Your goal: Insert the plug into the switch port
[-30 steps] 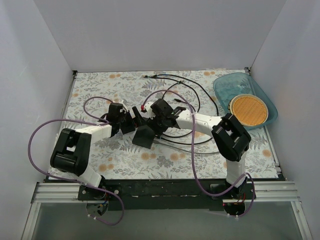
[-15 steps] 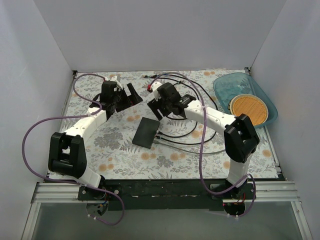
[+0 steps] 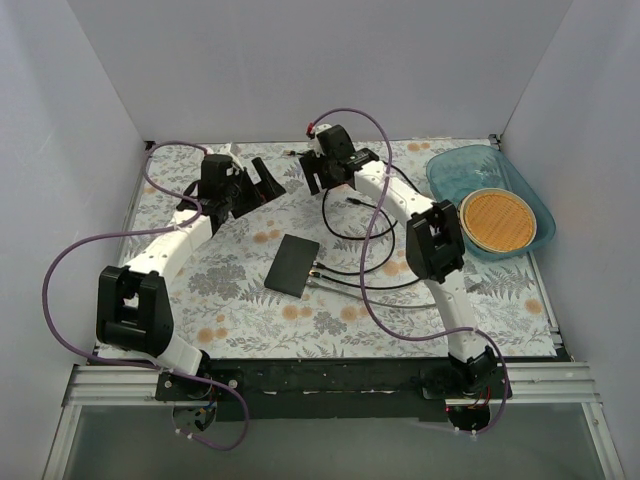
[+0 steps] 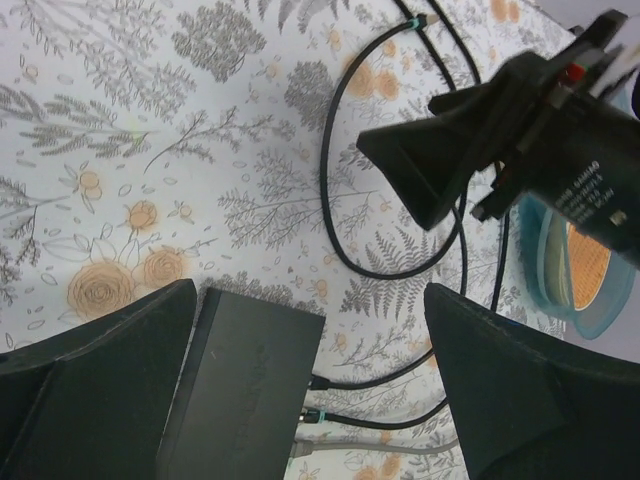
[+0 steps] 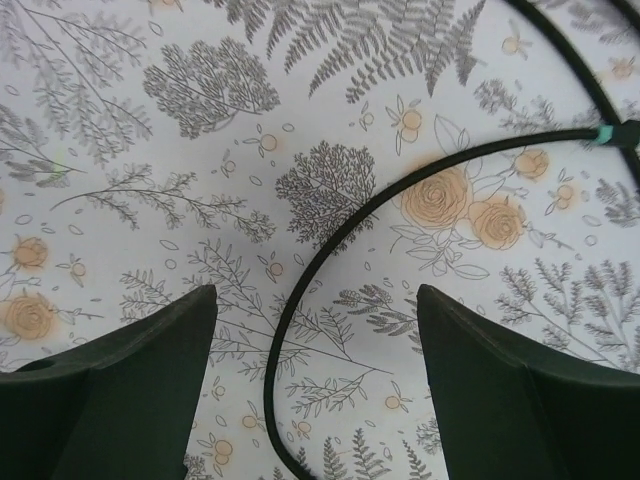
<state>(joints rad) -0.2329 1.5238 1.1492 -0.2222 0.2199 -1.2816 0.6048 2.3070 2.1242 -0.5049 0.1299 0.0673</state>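
- Left fingers (image 4: 100, 360) are spread wide with nothing between them. Right fingers (image 5: 500, 380) are apart too and empty, with only a black cable (image 5: 300, 330) on the surface (image 3: 230, 300) beneath.
- The switch (image 3: 293, 265) lies flat mid-surface, towards the near edge from both sets of fingers and well apart from each.
- Left looks the nearer: its wrist view catches the switch at the bottom, while the right wrist view doesn't show it.
- The switch's long axis runs near-to-far, far end leaning right. The socket edge faces the right arm's side, and leads (image 3: 345, 283) already run out of it.
- Loose cable ends (image 3: 298, 152) sit at the far edge, near the right fingers. They're too small for me to pick out the plug.
- My read: right fetches the plug, then comes in from the right, square to that long edge.
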